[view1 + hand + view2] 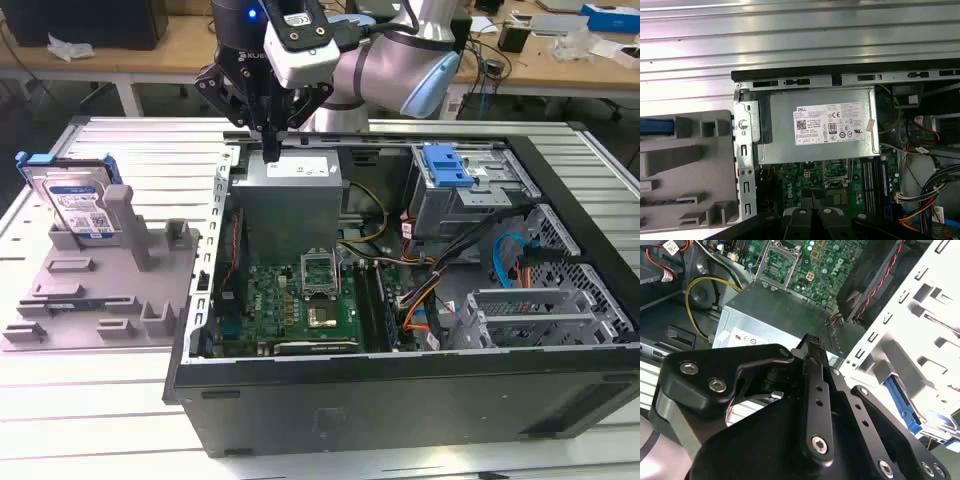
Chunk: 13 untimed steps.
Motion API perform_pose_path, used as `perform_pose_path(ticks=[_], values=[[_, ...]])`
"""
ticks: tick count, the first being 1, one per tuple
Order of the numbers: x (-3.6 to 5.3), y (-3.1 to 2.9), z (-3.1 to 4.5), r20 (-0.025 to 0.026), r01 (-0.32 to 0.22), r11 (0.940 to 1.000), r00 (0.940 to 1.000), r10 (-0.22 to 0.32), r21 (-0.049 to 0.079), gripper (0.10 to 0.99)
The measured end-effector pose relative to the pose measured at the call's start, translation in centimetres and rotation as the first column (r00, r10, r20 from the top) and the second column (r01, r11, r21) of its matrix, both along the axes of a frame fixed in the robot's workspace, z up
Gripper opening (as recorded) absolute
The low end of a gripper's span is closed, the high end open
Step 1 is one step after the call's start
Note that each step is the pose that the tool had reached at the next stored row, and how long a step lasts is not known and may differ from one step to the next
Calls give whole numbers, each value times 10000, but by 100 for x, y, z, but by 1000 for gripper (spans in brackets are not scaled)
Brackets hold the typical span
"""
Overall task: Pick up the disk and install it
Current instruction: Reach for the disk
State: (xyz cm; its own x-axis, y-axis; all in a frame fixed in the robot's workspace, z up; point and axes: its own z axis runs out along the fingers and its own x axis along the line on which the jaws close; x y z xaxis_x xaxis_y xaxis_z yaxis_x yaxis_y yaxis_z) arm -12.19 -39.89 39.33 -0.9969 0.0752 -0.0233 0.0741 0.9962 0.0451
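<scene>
So the open computer case [400, 400] is lying on its side on the slatted metal table [100, 430], taking up most of the room. Inside it, the big grey power-supply box [285, 205] is sitting at the far end, with the green motherboard [300, 300] just below it in the exterior view. A silver drive cage [480, 205] with a bright-blue latch [445, 165] is sitting toward the exterior view's right, and a mess of orange and yellow cables [420, 300] is running between the cage and the board.

The disk [78, 200] isn't anywhere near the arm. It's standing upright in a grey plastic holder [100, 290] outside the case, on the exterior view's left, with its blue bracket framing it and the white-and-blue label facing out. The case wall is sitting between it and the arm.

The gripper [270, 150] is hanging pointing straight down over the far edge of the power-supply box, right by the case rim. Its fingers [812, 347] are looking pressed together, pinching nothing, and I can't tell whether the tip is actually touching the box or just hovering over it.
</scene>
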Motion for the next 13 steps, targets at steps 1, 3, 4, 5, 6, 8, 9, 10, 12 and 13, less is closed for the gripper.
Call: perform_pose_path(ticks=[1,3,4,5,6,8,9,10,12,13], values=[[0,0,0,0,0,10000,10000,0,1,106],[0,0,0,0,1,10000,10000,-1,0,106],[0,0,0,0,0,10000,10000,0,0,106],[0,0,0,0,0,10000,10000,0,0,106],[0,0,0,0,0,10000,10000,0,0,106],[0,0,0,0,0,10000,10000,0,0,106],[0,0,0,0,0,10000,10000,0,0,106],[0,0,0,0,0,10000,10000,0,0,106],[0,0,0,0,1,10000,10000,-1,0,106],[-12,3,-1,2,3,10000,10000,-3,1,106]])
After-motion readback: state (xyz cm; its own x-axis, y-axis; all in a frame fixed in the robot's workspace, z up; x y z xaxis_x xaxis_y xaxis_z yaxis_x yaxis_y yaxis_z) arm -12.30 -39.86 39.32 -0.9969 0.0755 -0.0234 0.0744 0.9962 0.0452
